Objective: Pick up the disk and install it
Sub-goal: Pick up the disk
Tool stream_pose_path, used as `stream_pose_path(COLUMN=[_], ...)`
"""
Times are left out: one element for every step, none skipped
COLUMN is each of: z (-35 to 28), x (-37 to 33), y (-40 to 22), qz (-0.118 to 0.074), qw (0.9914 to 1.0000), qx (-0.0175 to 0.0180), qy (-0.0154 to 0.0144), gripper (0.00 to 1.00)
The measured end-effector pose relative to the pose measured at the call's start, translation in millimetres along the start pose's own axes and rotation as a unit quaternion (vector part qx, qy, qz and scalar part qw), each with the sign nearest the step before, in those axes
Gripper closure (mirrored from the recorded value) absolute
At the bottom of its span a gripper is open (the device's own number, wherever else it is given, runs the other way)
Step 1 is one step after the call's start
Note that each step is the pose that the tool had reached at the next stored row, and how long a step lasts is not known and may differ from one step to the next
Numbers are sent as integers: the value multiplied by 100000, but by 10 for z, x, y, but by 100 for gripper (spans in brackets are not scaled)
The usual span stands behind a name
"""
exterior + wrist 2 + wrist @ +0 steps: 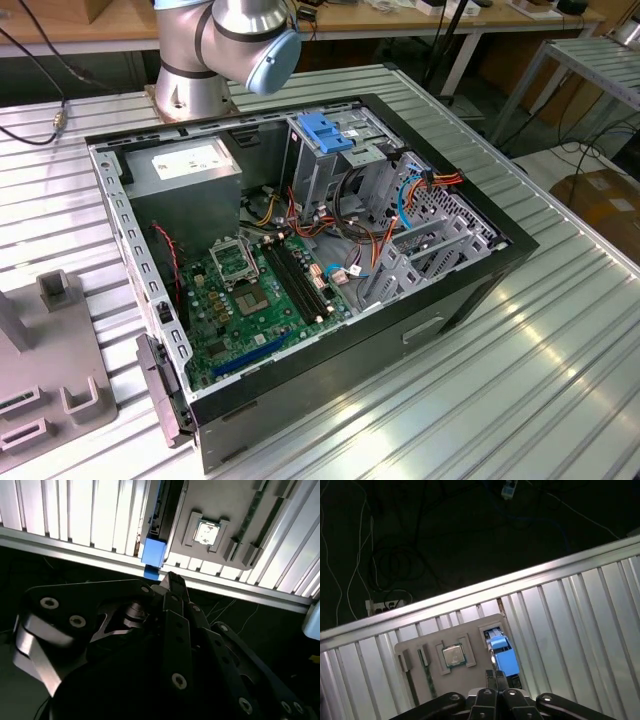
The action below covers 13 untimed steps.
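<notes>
The disk (502, 656) stands on edge in a slot of a grey fixture plate (470, 632), and its blue plastic carrier faces the camera. In the second wrist view the disk (153, 552) shows as a blue end with a dark slab behind it. My gripper (496, 676) hangs above the plate close to the disk's blue end, apart from it. The black fingers meet at a point with nothing between them, and the gripper (171, 580) looks the same in the second wrist view.
A processor chip (453, 656) sits in a pocket of the same plate. The plate lies on a ribbed aluminium table (580, 610) near its edge. The exterior view has the open computer case (400, 340) with a metal drive cage (330, 160), power-supply box (190, 165) and motherboard (260, 290).
</notes>
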<state>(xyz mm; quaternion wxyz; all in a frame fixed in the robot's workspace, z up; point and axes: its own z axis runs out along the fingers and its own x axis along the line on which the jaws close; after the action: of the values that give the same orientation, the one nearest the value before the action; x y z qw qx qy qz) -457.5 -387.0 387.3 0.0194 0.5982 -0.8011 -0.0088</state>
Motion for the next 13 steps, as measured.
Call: stream_pose_path(z=[10,15,25,37,52,65,75,89,101,120,131,149,166], x=[0,0,-1,-2,-6,-9,-12,-17,-22,-30,-36,-48,-59], y=[-1,0,-1,-3,-3,-2,-2,-1,0,2,3,6,8], qz=[-715,-1290,-2130,-2990,-3544,-3978,-4342,-4784,-5157,-5703,-6047,-6615,-7143], qw=[99997,99991,99976,99951,99931,99914,99897,99875,99856,99825,99804,99766,99729], qx=[114,272,570,884,1087,1205,1309,1412,1472,1555,1626,1728,1783], qy=[-3,-11,-43,-74,-82,-82,-87,-91,-94,-99,-109,-124,-124], gripper=[90,90,90,90,84,77,71,65,65,58,58,52,52])
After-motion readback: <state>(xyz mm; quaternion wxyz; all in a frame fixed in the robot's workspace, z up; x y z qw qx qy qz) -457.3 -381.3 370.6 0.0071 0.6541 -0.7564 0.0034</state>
